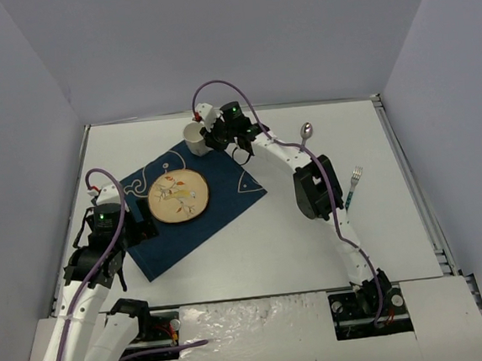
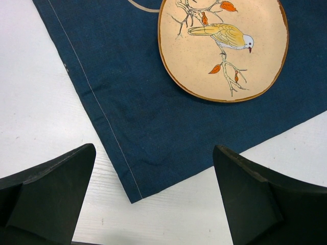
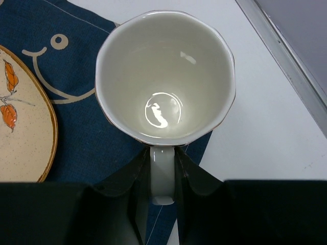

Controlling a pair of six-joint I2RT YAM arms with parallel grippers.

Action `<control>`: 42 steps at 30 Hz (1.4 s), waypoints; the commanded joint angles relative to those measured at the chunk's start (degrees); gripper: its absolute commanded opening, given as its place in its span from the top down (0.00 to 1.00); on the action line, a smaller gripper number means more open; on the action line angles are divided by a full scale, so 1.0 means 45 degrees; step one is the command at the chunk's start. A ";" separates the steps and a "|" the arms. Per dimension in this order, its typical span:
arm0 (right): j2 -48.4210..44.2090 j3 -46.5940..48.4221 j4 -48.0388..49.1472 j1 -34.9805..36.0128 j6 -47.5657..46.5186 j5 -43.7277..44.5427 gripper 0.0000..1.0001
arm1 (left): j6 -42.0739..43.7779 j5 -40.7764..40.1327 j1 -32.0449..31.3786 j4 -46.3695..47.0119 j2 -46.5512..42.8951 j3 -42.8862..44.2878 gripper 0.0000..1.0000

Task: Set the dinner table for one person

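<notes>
Spans the space between grey walls (image 1: 212, 39) as a flat, white, matte dinner table (image 1: 255, 247) (long axis seemingly left-right). Pinches cup (image 3: 163, 76) handle with right gripper (image 3: 162, 176) at placemat (image 2: 127, 92) far corner; spreads left gripper (image 2: 154, 150) wide over near corner.

Left fingers (image 2: 51, 194) apart, right fingers (image 3: 126, 185) pinched

Glossy ceramic cup (image 3: 163, 76) pinched in the right claw (image 3: 163, 176); beneath it, woven blue cloth placemat (image 3: 87, 148), matt white table (image 3: 265, 117).

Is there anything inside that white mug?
Empty. The right wrist view looks straight into the mug and shows only its bare, shiny bottom.
</notes>
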 commanded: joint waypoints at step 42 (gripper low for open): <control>-0.7319 -0.9676 0.1604 -0.4212 0.9533 0.9475 0.33 | -0.0016 0.0145 0.0005 0.0562 0.0049 0.0155 0.03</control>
